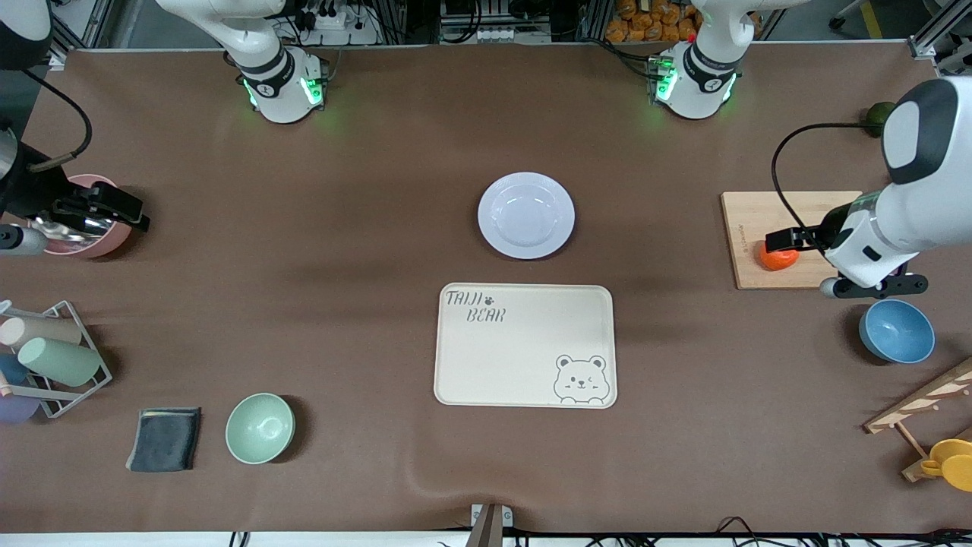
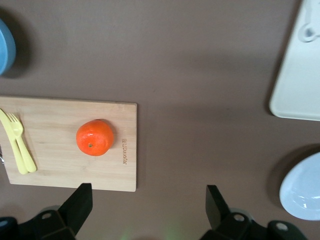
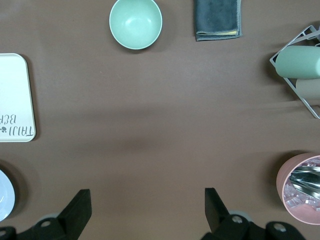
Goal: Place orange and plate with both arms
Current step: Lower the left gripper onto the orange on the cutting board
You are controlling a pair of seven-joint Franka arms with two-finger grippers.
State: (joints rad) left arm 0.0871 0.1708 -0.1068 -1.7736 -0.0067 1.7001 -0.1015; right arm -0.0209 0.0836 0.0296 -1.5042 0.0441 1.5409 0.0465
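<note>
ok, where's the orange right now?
The orange sits on the wooden cutting board toward the left arm's end of the table, beside the yellow fork lying on the same board, with the blue bowl nearer the front camera.

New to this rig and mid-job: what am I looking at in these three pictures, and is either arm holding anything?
Two robot arms share a brown table, each ending in a two-finger gripper. The wide picture comes from a high camera facing them; the other two look down from a camera on each wrist.

The left gripper hangs open over the wooden board, holding nothing. The orange lies on that board beside a yellow fork.

The right gripper is open and empty too, beside the pink tub at its end of the table.

Mid-table lie the plate and, nearer the front camera, the cream bear tray. A blue bowl, mint bowl and grey cloth lie around.
</note>
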